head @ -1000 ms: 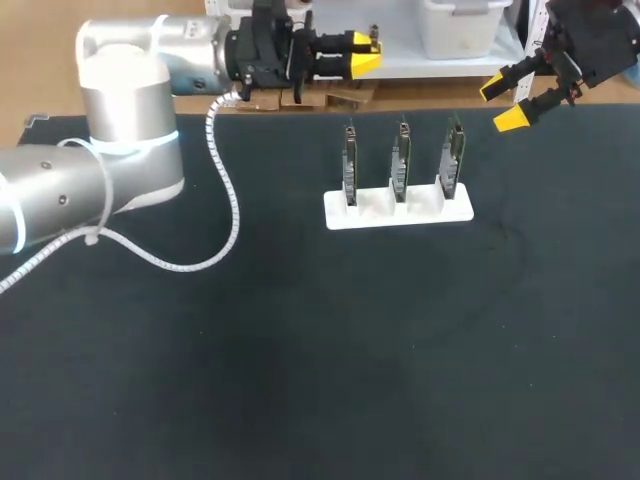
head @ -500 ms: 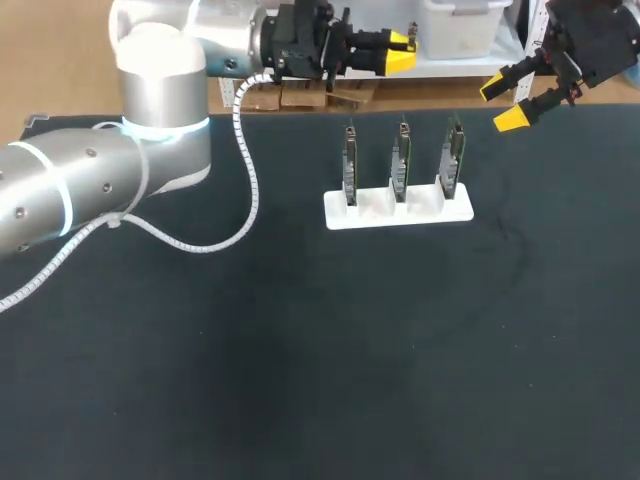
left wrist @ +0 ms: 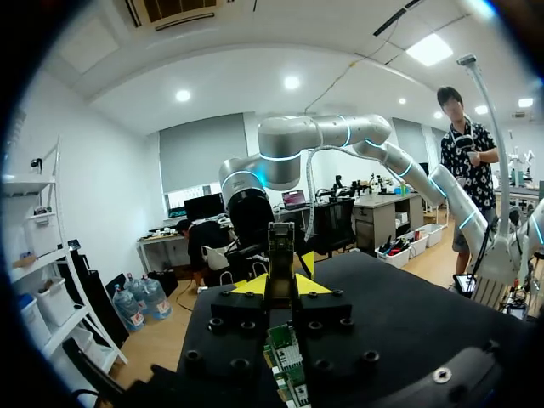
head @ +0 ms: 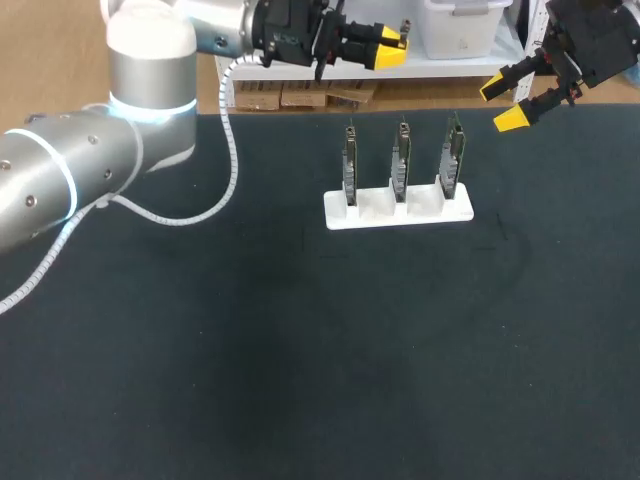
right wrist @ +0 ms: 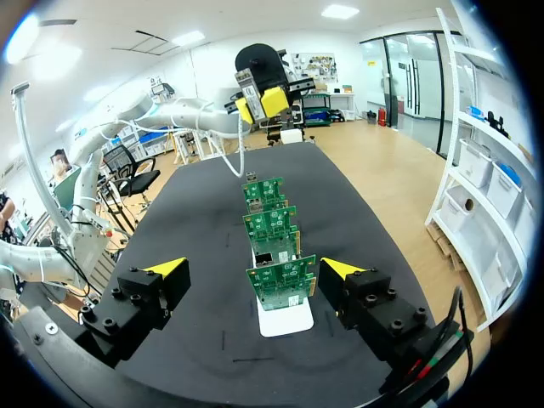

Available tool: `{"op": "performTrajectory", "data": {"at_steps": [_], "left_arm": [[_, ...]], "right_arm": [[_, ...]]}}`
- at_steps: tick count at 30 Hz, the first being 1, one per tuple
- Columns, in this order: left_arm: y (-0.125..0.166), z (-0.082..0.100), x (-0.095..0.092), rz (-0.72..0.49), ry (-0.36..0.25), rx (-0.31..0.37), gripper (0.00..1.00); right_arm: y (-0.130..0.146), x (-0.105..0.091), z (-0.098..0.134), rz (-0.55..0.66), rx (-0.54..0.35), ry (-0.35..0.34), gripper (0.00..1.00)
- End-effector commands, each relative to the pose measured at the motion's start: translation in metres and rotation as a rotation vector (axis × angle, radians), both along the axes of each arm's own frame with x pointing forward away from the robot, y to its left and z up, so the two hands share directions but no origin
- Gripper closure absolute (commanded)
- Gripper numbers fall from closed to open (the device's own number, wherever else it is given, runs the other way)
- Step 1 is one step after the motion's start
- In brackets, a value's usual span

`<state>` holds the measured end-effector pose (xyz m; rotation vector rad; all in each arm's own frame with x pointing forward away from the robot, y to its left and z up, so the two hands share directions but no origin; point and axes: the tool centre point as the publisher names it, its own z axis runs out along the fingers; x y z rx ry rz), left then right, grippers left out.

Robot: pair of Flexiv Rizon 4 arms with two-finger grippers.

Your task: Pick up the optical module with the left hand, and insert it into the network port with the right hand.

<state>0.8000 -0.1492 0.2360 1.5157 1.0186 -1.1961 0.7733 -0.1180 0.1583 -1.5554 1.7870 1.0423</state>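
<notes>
At the top middle of the frame, the left gripper (head: 390,48) pinched the optical module (left wrist: 281,242) between its yellow tips. Below, three circuit boards (head: 402,160) stood upright in a white holder (head: 400,212) on the tabletop (head: 300,350). At upper right, the right gripper (head: 503,104) hung spread apart.

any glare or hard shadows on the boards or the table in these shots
Head view: the black table shows no glare; the circuit boards throw no clear shadow; highlights sit on the left arm's silver shell. Right wrist view: boards evenly lit. Left wrist view: the left gripper looks dark against the bright room.
</notes>
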Motion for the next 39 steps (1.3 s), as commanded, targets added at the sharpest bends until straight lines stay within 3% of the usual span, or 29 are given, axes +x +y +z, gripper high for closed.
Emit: {"op": "performTrajectory", "data": {"at_steps": [1,19,28,39], "left_arm": [[0.000,0.000,-0.002,0.006,-0.001,0.002,1.00],[-0.003,0.004,0.000,0.000,0.009,0.003,1.00],[-0.011,0.013,-0.009,0.063,0.042,0.000,1.00],[-0.031,0.001,-0.024,0.174,0.041,-0.026,1.00]], "right_arm": [[0.000,-0.001,0.000,-0.003,-0.001,-0.002,0.00],[0.000,-0.001,0.000,-0.003,-0.001,-0.002,0.00],[0.000,-0.001,0.000,-0.003,-0.001,-0.002,0.00],[0.000,-0.001,0.000,-0.003,-0.001,-0.002,0.00]]}}
